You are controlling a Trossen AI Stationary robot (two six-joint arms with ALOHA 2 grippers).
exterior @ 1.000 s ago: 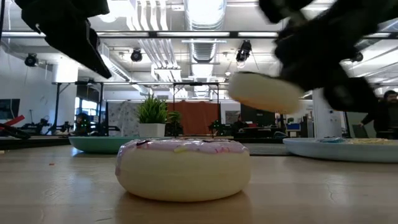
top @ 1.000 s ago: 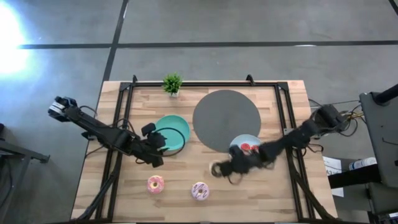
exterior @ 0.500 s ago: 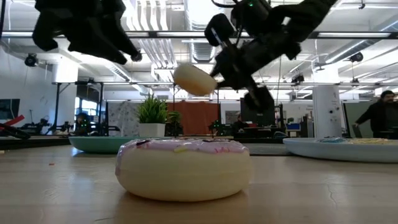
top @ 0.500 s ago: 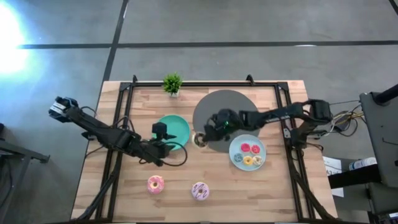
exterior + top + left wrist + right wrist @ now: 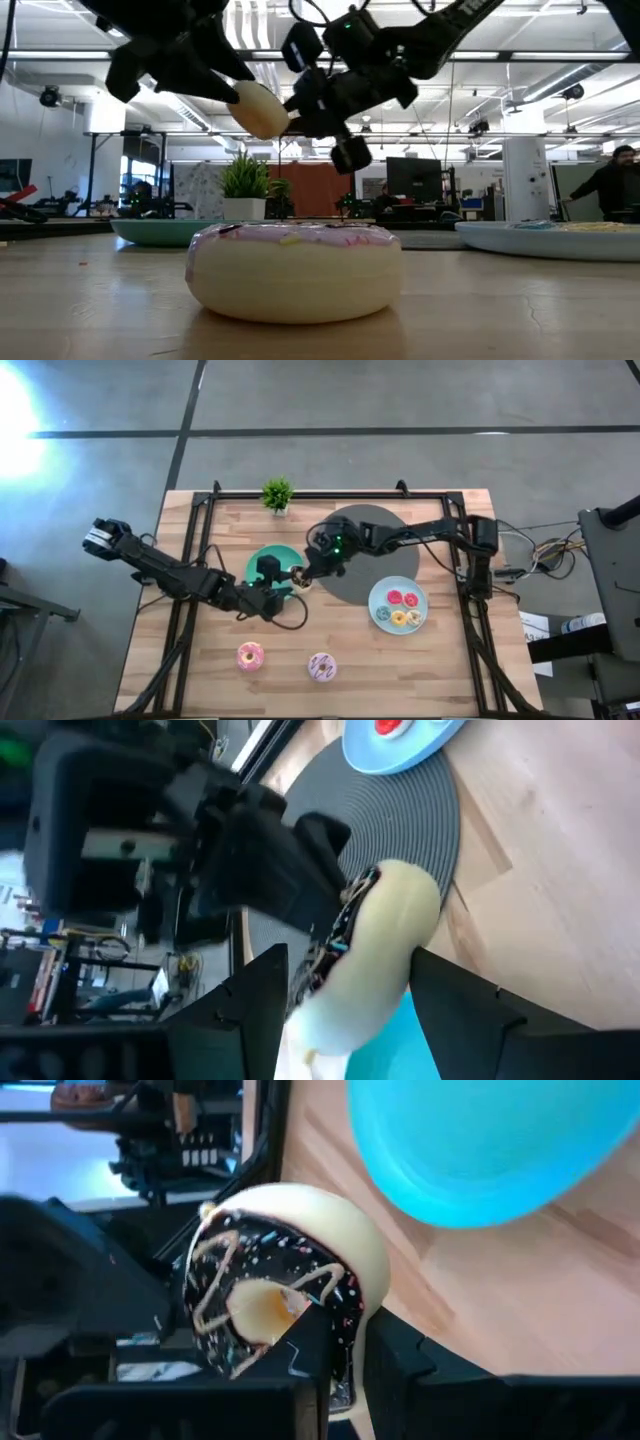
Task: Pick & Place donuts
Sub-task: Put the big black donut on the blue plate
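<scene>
The chocolate-iced toy donut with drizzle and sprinkles hangs above the right edge of the round green plate, pinched in my right claw. My left claw is part open around it, not gripping as far as I can tell. Small donuts already sit on the light-blue plate; the pink donut and pink-white sprinkled donut lie unpicked on the wooden bench.
</scene>
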